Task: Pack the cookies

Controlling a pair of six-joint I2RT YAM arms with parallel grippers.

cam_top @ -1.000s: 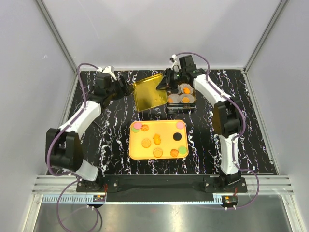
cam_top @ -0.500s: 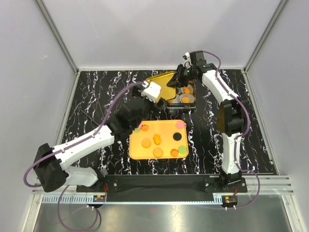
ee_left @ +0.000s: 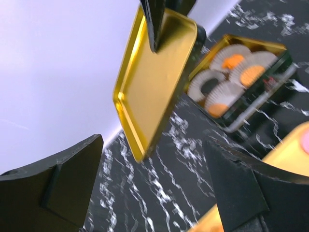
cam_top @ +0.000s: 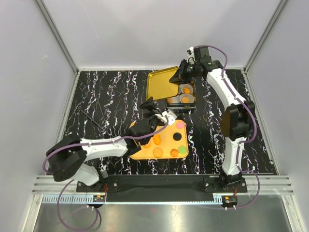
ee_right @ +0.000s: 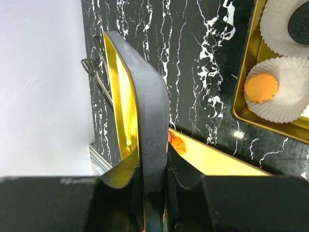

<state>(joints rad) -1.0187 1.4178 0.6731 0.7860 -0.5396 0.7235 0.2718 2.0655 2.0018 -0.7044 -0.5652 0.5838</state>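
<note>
Pinches the tilted gold lid (cam_top: pixel 161 83) by its edge in the right gripper (ee_right: pixel 153 176) at 12 o'clock, hangs the left gripper (cam_top: pixel 161 113) spread wide and empty over the cookies (cam_top: pixel 158 152) on the tray (cam_top: pixel 166 145) at the tin's (ee_left: pixel 260 94) 7 o'clock, risks dropping it onto the tin through so thin a grip

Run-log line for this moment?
left gripper: fingers open near tray | right gripper: fingers shut on lid beside tin | cookies: on tray, in tin

This is a robotics lab test cell: plain white panel walls (cam_top: pixel 154 34) on aluminium struts (cam_top: pixel 57 35) enclose a black marble-patterned counter (cam_top: pixel 96 96). A cabled left arm (cam_top: pixel 104 145) and right arm (cam_top: pixel 231 121) are bolted to a metal rail (cam_top: pixel 270 184) at its near edge.
</note>
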